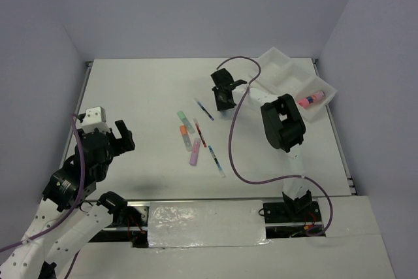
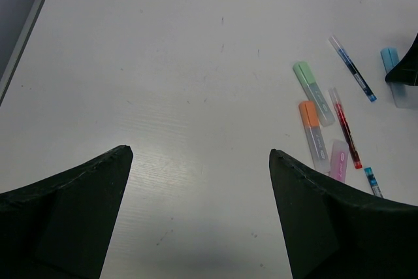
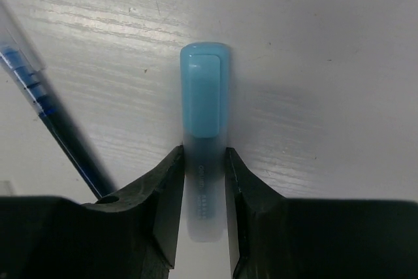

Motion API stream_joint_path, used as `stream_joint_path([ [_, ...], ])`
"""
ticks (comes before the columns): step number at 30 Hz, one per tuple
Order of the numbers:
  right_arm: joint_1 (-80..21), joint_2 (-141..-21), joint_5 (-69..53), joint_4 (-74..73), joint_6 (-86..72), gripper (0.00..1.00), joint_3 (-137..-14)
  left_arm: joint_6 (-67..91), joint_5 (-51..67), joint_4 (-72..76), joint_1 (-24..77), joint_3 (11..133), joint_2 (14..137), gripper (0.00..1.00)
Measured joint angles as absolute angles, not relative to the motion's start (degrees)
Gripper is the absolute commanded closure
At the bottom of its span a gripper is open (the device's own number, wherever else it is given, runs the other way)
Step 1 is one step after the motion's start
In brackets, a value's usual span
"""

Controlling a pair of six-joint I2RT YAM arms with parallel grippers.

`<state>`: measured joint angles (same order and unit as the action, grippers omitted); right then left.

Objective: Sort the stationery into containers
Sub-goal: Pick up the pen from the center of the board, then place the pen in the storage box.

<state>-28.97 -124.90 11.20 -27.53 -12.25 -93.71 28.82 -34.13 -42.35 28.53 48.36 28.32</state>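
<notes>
A robotics lab cell: a bare white table [image 1: 144,83] boxed by blank pale walls [image 1: 196,4], left arm [image 1: 85,161] and right arm [image 1: 284,125] bolted at its taped edge.

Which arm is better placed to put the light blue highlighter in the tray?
Right: the right gripper pinches the highlighter on the tray's side; the left gripper hangs open far off.

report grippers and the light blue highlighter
Left gripper open, empty. Right gripper shut on light blue highlighter, lying on table. Blue pen close alongside, outside the grip.
</notes>
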Motion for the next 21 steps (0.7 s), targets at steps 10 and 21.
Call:
stream_joint_path([
  [10,-23.0,-116.7,4.5,-21.1,-14.4,0.99,-85.6,28.7,-33.2,-42.1,28.5,48.4,27.4,0.01],
  [21,-6.5,-124.1,14.5,-22.4,-21.8,0.91,-110.0,28.7,-33.1,-41.9,28.5,48.4,26.4,0.01],
])
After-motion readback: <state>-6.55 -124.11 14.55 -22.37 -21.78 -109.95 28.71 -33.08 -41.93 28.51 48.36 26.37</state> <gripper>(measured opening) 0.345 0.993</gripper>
